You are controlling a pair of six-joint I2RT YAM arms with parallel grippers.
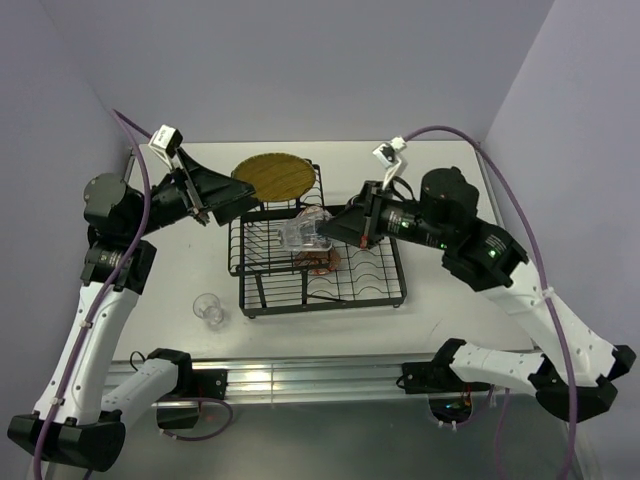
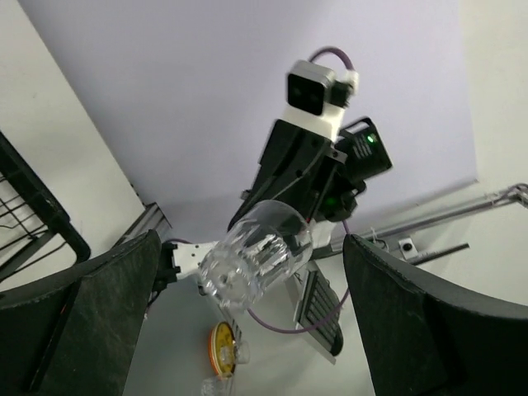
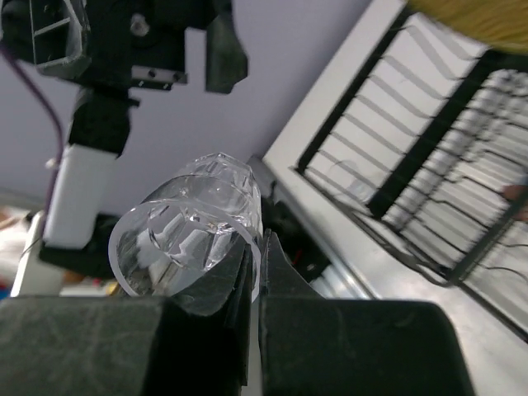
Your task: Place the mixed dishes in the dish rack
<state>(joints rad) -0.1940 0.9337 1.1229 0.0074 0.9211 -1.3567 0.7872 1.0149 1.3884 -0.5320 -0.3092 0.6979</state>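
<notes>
the right gripper (image 3: 252, 264) pinches the glass cup (image 3: 191, 235) by its rim
dish rack (image 1: 390, 297) right below it, likely the drop spot; left gripper (image 1: 235, 200) wide open

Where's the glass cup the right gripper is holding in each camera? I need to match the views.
Top external: glass cup mid-frame, over the dish rack, in the right gripper.
Left wrist: centre frame, tipped sideways; rack at left edge.
Right wrist: lower left, wall pinched between the fingers; rack at right.
Shared landmark: the dish rack.
</notes>
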